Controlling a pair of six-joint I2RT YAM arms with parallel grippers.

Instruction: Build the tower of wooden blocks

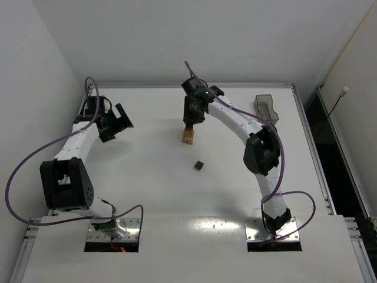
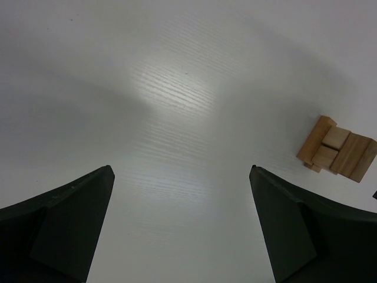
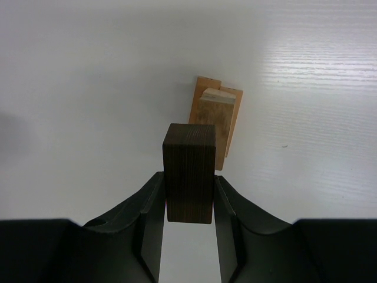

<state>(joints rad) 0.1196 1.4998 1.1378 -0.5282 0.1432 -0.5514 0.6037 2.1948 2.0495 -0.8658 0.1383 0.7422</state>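
Right end effector [image 3: 188,197]: pinching a dark brown block [image 3: 188,153] upright between both fingers.
Wood block tower [image 3: 215,115]: a light tan stack on the counter [image 1: 153,177], just beyond the right end effector's fingertips and partly hidden by the held block; whether they touch cannot be told.
Left end effector [image 2: 181,174]: fingers spread wide with nothing between them; the tower lies well off to its right.
Loose dark cube [image 1: 199,165]: nearer the arm bases than the right end effector, apart from the tower.
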